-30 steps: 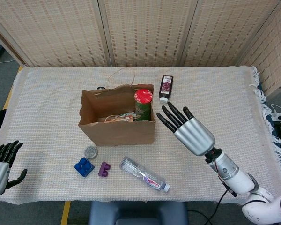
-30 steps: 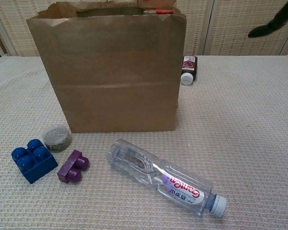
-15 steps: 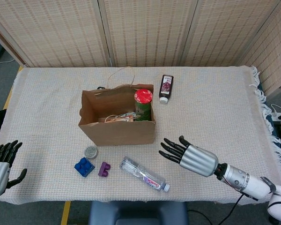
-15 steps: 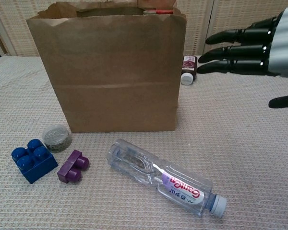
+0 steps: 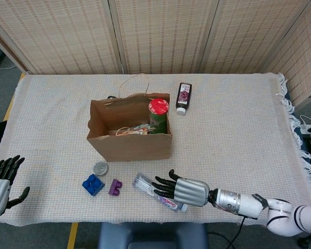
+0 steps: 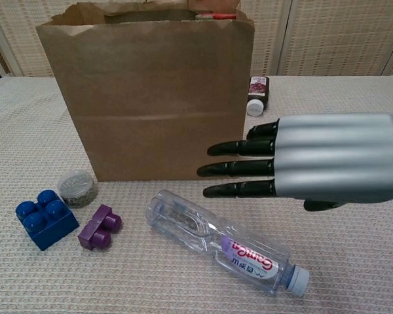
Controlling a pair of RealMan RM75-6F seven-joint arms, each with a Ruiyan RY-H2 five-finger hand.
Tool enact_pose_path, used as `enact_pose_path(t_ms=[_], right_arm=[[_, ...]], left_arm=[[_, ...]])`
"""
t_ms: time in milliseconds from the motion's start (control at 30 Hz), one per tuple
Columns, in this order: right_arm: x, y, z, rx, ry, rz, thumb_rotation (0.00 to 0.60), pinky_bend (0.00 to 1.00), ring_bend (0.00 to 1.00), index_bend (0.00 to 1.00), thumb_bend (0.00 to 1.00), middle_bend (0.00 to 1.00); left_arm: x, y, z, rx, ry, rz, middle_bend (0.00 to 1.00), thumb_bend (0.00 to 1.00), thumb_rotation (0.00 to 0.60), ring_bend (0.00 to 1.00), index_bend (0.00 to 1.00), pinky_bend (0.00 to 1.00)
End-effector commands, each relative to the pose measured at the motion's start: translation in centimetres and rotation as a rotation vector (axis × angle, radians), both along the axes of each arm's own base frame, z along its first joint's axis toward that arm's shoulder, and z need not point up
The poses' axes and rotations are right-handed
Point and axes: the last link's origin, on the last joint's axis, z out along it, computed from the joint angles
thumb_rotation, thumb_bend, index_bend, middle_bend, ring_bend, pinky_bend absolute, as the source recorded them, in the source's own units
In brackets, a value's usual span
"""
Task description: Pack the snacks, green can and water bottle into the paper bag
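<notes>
The brown paper bag [image 5: 128, 141] [image 6: 150, 98] stands open mid-table. Inside it the green can with a red lid [image 5: 158, 115] stands upright beside snack packets [image 5: 132, 130]. The clear water bottle [image 5: 158, 192] [image 6: 219, 242] lies on its side in front of the bag, cap to the right. My right hand [image 5: 182, 190] [image 6: 321, 167] hovers just above the bottle, fingers stretched out and apart, holding nothing. My left hand [image 5: 0, 184] hangs open off the table's front left corner.
A dark small bottle [image 5: 183, 97] [image 6: 256, 95] lies behind the bag on the right. In front of the bag on the left are a small round clear tub, a blue block [image 5: 93, 184] and a purple block [image 5: 115, 187].
My right hand has swept down and leftwards from beside the bag to just over the water bottle. The left hand and all objects have stayed still.
</notes>
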Motion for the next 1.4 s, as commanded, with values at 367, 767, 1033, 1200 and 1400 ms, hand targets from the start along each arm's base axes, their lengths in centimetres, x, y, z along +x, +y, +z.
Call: enact_pose_path(t_ms=[367,767,1033,1200,1400], right_arm=[[1.6,-0.3,-4.7,0.032,0.039,0.016,0.600,0.31,0.00,0.00,0.00,0.00],[2.3,-0.2,-7.0,0.061,0.088,0.069,0.600,0.31,0.00,0.00,0.00,0.00],[2.5,-0.3,-7.9,0.058,0.129,0.073,0.600,0.31,0.00,0.00,0.00,0.00],[2.5,-0.4,-8.5,0.046,0.169,0.074,0.600,0.32,0.00,0.00,0.00,0.00],[2.4,0.0,-8.9,0.042,0.189,0.066,0.600,0.42,0.01,0.01,0.00,0.05]], left_arm=[[0.0,0.0,0.1,-0.006,-0.010,-0.004,0.00,0.35,0.600,0.00,0.04,0.00],[-0.1,0.0,0.1,-0.009,-0.020,-0.005,0.00,0.35,0.600,0.00,0.04,0.00],[-0.1,0.0,0.1,-0.013,-0.024,-0.007,0.00,0.35,0.600,0.00,0.04,0.00],[-0.1,0.0,0.2,-0.013,-0.024,-0.007,0.00,0.35,0.600,0.00,0.04,0.00],[-0.1,0.0,0.2,-0.015,-0.030,-0.008,0.00,0.35,0.600,0.00,0.04,0.00]])
